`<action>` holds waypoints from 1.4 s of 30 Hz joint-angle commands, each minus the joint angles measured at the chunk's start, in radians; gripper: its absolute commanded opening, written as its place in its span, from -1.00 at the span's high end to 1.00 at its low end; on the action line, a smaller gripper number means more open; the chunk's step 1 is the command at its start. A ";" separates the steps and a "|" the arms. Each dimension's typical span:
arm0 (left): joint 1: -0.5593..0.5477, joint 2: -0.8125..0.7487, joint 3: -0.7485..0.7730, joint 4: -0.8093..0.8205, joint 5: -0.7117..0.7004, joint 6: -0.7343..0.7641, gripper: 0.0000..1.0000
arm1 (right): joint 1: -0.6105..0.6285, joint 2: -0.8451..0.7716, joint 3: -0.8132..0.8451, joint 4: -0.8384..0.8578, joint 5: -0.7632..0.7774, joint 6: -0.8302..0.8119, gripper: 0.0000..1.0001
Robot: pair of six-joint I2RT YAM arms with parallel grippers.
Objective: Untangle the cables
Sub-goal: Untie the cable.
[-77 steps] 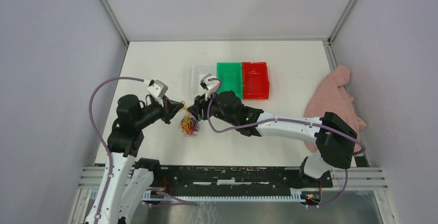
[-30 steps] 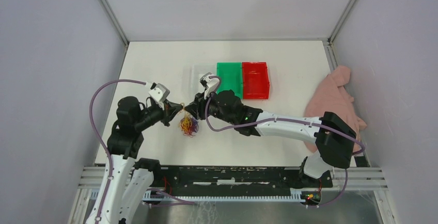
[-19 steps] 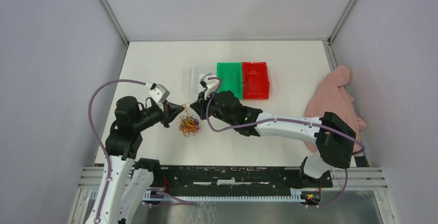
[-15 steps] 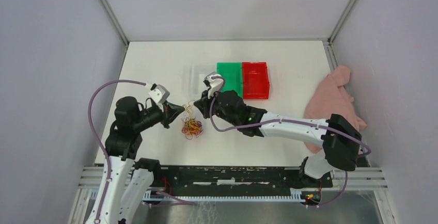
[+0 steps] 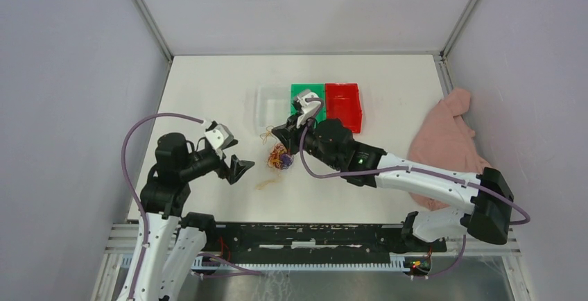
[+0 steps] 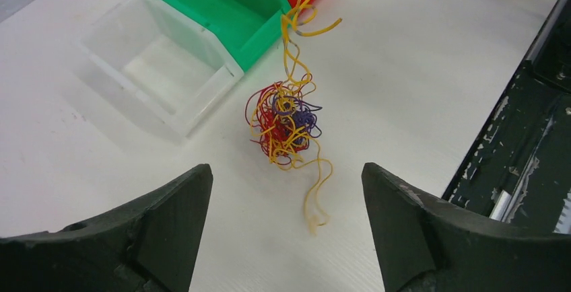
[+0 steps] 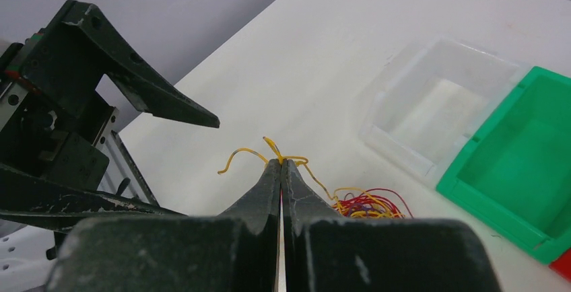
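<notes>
Top external shows us the right gripper (image 5: pixel 276 133) near the middle of the table (image 5: pixel 208 93), just in front of the clear bin (image 5: pixel 269 103); the left gripper (image 5: pixel 240 169) lies to its left, apart from it; the cables (image 5: pixel 281 157) hang as one tangled clump between the two, nearer the right one. From the right wrist we see that gripper's fingers (image 7: pixel 262 191) pressed flat together with the yellow cable (image 7: pixel 273 148) pinched at their very tips; a short loose end curls out left of the pinch. From the left wrist we see the left gripper's jaws spread wide and holding nothing; the clump hangs ahead of them, touching neither finger. In it we make out yellow, red and dark purple strands wound together; one yellow strand climbs from its top to the right gripper at the upper edge; a yellow tail drops from its underside and reaches the table; whether the clump itself rests on the surface we cannot tell. Behind it the clear bin, the green bin (image 5: pixel 299 91) and the red bin (image 5: pixel 343 107) stand side by side, touching; a pink cloth (image 5: pixel 447 131) lies at the table's right edge, well apart from the cables.
</notes>
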 commanded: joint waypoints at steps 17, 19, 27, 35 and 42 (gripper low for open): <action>0.000 0.027 0.047 0.118 0.224 -0.024 -0.49 | 0.000 -0.026 0.237 -0.074 -0.303 0.161 0.99; 0.000 0.015 0.041 0.134 0.246 -0.046 -0.38 | -0.001 -0.026 0.246 -0.066 -0.331 0.183 0.99; -0.001 -0.008 0.016 0.171 0.318 -0.161 0.22 | 0.000 -0.027 0.260 0.012 -0.409 0.284 0.99; -0.001 -0.057 -0.028 0.188 0.341 -0.201 0.22 | 0.000 -0.065 0.273 0.010 -0.412 0.285 0.99; 0.000 -0.096 -0.051 0.244 0.348 -0.243 -0.35 | 0.001 -0.059 0.290 0.031 -0.452 0.323 0.99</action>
